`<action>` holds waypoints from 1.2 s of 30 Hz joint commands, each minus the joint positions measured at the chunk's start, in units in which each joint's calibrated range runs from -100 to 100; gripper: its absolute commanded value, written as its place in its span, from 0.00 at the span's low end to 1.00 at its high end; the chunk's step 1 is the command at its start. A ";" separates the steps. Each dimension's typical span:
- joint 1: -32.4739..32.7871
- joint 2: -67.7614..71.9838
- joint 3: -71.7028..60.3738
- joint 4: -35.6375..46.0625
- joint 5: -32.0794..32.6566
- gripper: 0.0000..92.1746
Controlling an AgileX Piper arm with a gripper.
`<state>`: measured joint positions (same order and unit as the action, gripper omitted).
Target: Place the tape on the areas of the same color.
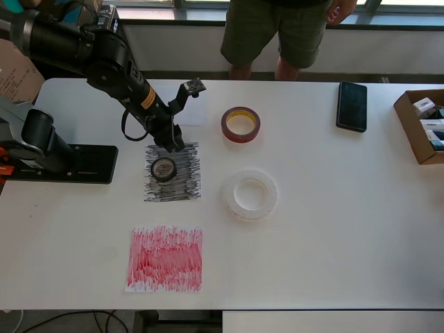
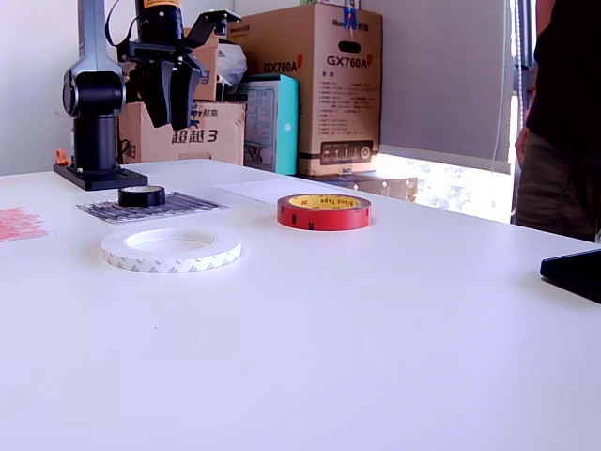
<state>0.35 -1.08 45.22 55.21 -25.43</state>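
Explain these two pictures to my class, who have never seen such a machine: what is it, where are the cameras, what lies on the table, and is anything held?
The black machine is a robot arm bolted to a base on a white table. Its gripper, the two-fingered part at the end, is open, holds nothing and hangs above the table.

One picture looks straight down from above; the other is taken low from the table's side.

Three tape rolls lie on the table. The black roll sits on a sheet scribbled black. The red roll and the white ring rest on bare table. A red-scribbled sheet has nothing on it. A plain white sheet lies partly under the arm.

Also there: a phone, a cardboard box at the edge, and a person standing behind.
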 commanded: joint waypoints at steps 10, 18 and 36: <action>7.09 5.57 -0.92 -1.87 -0.18 0.49; 8.35 17.64 -11.73 -4.42 4.97 0.49; 10.48 25.03 -21.19 -3.83 8.33 0.98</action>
<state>10.49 23.86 24.38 51.37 -17.67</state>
